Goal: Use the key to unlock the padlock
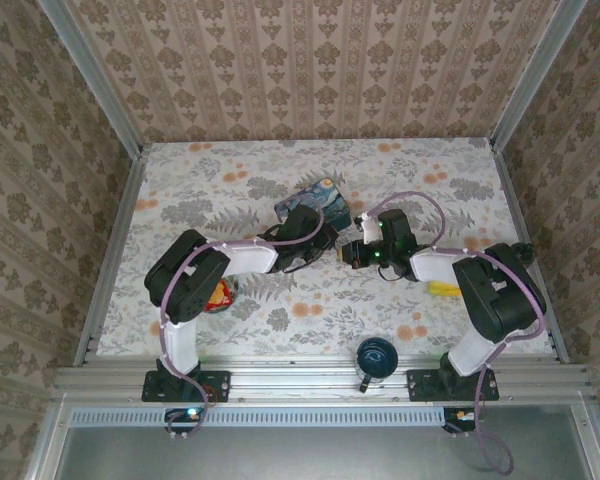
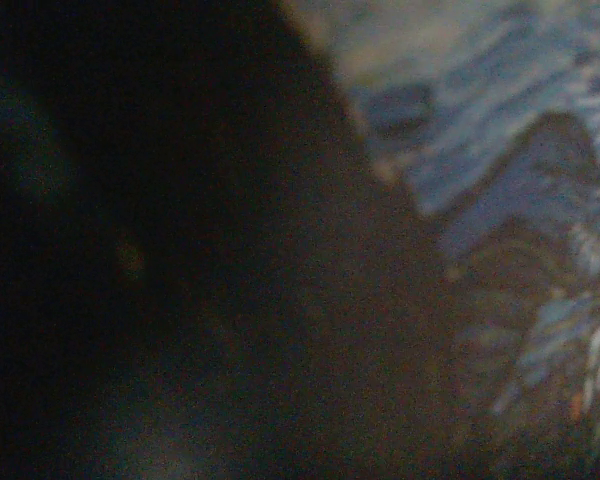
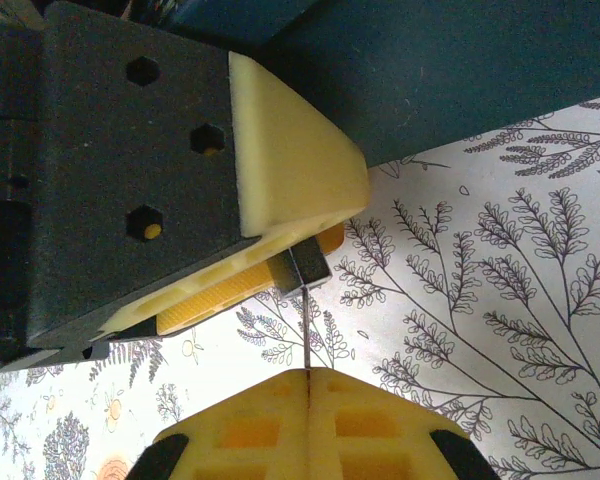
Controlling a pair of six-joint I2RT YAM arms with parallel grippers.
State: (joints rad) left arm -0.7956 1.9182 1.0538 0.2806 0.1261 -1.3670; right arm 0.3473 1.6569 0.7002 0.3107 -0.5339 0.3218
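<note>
The padlock (image 3: 306, 268) is a tiny dark block pinched between the cream and yellow fingers (image 3: 290, 140) of my left gripper (image 1: 320, 243); its shackle is hidden. A thin silvery key (image 3: 307, 335) runs from the padlock's lower face down into my right gripper (image 3: 307, 374), whose two yellow fingertips are pressed together on it. From above, the two grippers meet tip to tip near the table's middle, the right gripper (image 1: 355, 253) facing left. The left wrist view is dark and blurred.
A blue-and-yellow painted tin (image 1: 310, 200) lies just behind the left gripper and shows blurred as the tin (image 2: 500, 130). A dark blue mug (image 1: 373, 357) stands at the front edge. A red-and-yellow item (image 1: 220, 295) and a yellow item (image 1: 442, 288) lie by the arms.
</note>
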